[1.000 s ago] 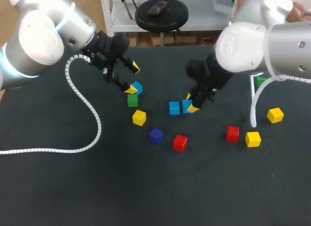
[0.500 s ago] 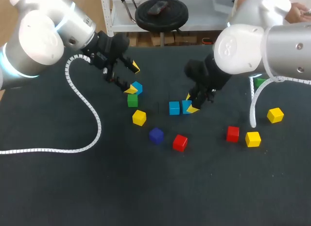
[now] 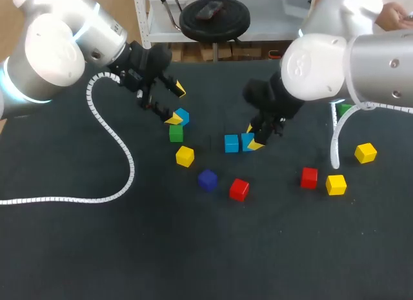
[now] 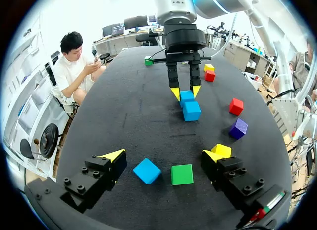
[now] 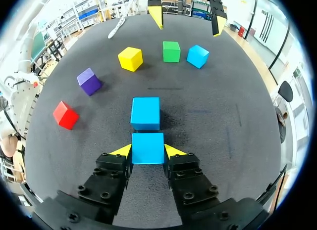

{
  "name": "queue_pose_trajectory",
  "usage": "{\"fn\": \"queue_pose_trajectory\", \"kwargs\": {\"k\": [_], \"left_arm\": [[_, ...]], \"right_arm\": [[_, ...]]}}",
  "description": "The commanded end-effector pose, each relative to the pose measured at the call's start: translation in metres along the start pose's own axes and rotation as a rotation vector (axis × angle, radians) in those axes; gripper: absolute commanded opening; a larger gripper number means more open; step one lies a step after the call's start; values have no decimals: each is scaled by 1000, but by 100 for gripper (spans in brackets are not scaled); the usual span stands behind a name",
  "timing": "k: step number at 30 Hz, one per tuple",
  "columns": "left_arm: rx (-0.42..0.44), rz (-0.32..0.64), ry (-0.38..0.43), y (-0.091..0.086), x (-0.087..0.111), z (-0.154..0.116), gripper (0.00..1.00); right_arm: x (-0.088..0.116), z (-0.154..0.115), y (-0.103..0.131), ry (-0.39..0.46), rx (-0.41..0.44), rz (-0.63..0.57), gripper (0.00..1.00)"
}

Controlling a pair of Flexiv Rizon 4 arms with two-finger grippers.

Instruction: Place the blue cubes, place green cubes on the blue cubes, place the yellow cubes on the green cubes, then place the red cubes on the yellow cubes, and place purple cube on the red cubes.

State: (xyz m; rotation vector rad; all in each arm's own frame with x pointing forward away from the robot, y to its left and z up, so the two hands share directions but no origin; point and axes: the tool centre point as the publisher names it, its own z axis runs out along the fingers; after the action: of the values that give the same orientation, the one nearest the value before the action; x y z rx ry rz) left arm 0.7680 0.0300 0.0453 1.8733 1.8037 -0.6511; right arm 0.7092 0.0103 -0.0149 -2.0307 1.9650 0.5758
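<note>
Where purple cube (image 3: 207, 179) sits, tbl (image 3: 97, 248) black.

Robotics lab, yellow-tipped left gripper (image 3: 176, 104) and right gripper (image 3: 252, 136) stood over a dark-clothed table (image 3: 97, 248), blue cube (image 5: 147, 148) sat between the right jaws, coloured cubes (image 5: 130, 58) lay ahead.

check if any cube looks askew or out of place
Nothing spilled or damaged. The small blue cube by the left gripper sits turned at an angle, unlike the square-set green cube beside it.
</note>
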Motion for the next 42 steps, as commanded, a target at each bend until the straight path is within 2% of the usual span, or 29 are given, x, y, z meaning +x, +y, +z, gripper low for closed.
{"fn": "queue_pose_trajectory", "kwargs": {"k": [1,6,8,11,12,13,14,24,28,37,42], "left_arm": [[2,1,0,1,1,0,100],[2,1,0,1,1,0,100],[2,1,0,1,1,0,100],[2,1,0,1,1,0,100],[2,1,0,1,1,0,100],[2,1,0,1,1,0,100],[2,1,0,1,1,0,100],[2,1,0,1,1,0,100],[2,1,0,1,1,0,100],[2,1,0,1,1,0,100],[2,1,0,1,1,0,100]], "right_arm": [[0,0,2,3,3,0,22],[1,0,2,5,1,2,27],[1,-1,2,4,0,2,40],[2,-2,3,4,0,4,47],[2,-2,3,3,1,7,64],[3,-3,3,2,1,9,91],[3,-4,3,1,2,12,100],[12,-28,5,-82,19,45,100],[20,-45,6,-114,20,34,100],[45,-79,8,-215,76,105,100],[48,-91,9,-264,96,111,100]]}}
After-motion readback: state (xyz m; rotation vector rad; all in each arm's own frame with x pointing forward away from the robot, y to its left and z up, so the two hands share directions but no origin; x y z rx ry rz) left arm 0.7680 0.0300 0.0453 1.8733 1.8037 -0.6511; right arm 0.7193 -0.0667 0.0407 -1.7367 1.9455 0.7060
